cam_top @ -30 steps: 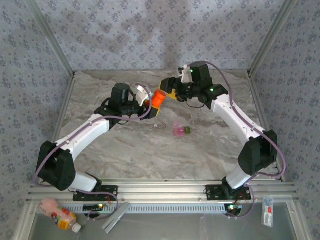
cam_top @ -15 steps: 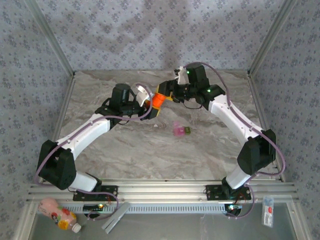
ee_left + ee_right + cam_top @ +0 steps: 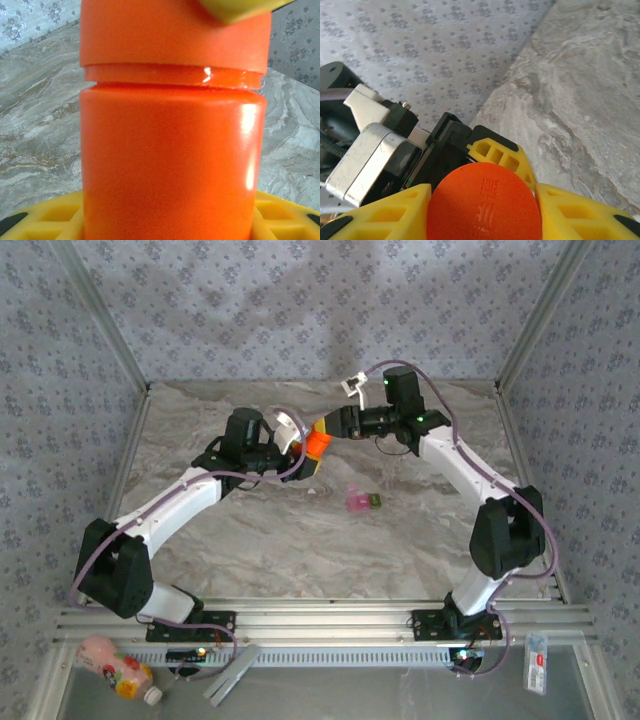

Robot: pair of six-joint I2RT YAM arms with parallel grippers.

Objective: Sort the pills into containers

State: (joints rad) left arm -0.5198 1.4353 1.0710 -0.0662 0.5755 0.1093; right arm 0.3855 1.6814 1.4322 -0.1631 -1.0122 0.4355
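Above the far half of the table [image 3: 300, 545] I have the bottle [image 3: 317, 444] caught between both hands. My left gripper [image 3: 304, 456] is clamped around its orange body, and my right gripper [image 3: 485, 207] is pressed in on the cap [image 3: 484, 197] from both sides, yellow fingers [image 3: 385, 212] touching its edge.

My main worry is the twist. If my left clamp is too light, the smooth body will likely turn with the cap and nothing will loosen. If I squeeze or pull unevenly, the bottle could slide out and drop. It also seems to lie tilted, mouth toward my right arm rather than straight up, so I judge that a cap coming free suddenly could let pills scatter over the marble, where they would be hard to pick up. I cannot see any pills now, so I only assume they are inside.

The case [image 3: 362, 502] lies on the table nearer to me than the bottle, between my two arms and apart from both grippers. It is tiny: two joined translucent compartments, pink on my left and green on my right. I cannot tell whether its lids are up. It looks light enough that a careless pass would shove it, and its openings look small, so a hasty pour would probably miss
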